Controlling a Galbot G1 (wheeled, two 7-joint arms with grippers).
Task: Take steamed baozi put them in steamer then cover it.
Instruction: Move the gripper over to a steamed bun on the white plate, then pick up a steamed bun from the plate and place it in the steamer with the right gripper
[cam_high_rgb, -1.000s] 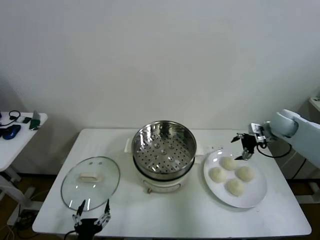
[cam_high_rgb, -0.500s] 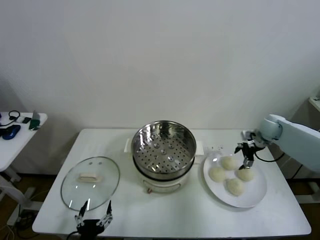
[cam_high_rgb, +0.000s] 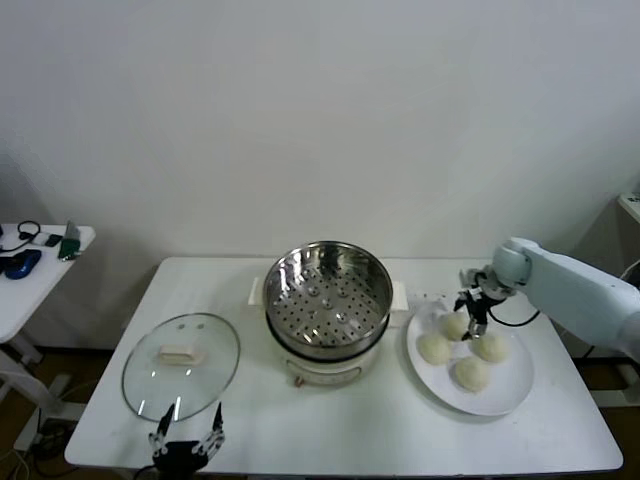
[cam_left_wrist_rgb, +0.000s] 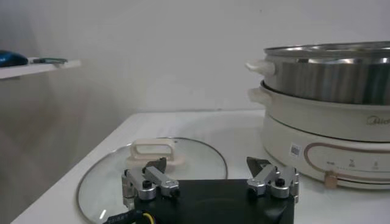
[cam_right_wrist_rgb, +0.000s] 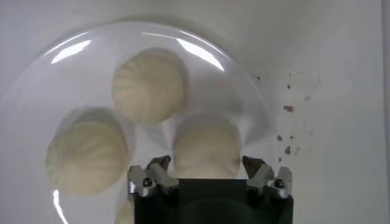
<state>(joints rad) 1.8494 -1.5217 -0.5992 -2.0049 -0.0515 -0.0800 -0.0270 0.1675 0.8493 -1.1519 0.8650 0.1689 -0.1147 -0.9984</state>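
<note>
Head view: the steamer (cam_high_rgb: 327, 296) stood at the centre of the white table (cam_high_rgb: 560, 425), its perforated basket holding nothing. Four steamed baozi (cam_high_rgb: 472, 374) lay on a white plate (cam_high_rgb: 512, 395) toward the table's right edge. The right gripper (cam_high_rgb: 472, 316) was lowered over the bun (cam_high_rgb: 456, 325) at the plate's far edge, nearest the steamer. The glass lid (cam_high_rgb: 181, 365) lay flat near the left edge. The left gripper (cam_high_rgb: 185, 447) was parked at the front edge, just in front of the lid.

Left wrist view: the left gripper's (cam_left_wrist_rgb: 210, 182) fingers (cam_left_wrist_rgb: 149, 181) stood spread apart, holding nothing. The lid (cam_left_wrist_rgb: 195, 157) lay beyond them and the steamer (cam_left_wrist_rgb: 329, 91) stood further off.

Right wrist view: the right gripper (cam_right_wrist_rgb: 207, 176) had one finger (cam_right_wrist_rgb: 152, 178) on each side of a bun (cam_right_wrist_rgb: 206, 147). Whether the pads pressed the dough could not be told. Two more buns (cam_right_wrist_rgb: 149, 85) lay beside it on the plate (cam_right_wrist_rgb: 79, 45).

Handling: the buns appeared light, soft and easily dented, and the skin was probably slightly tacky. Grip should be taken across the widest part of the sides, with light pressure.
</note>
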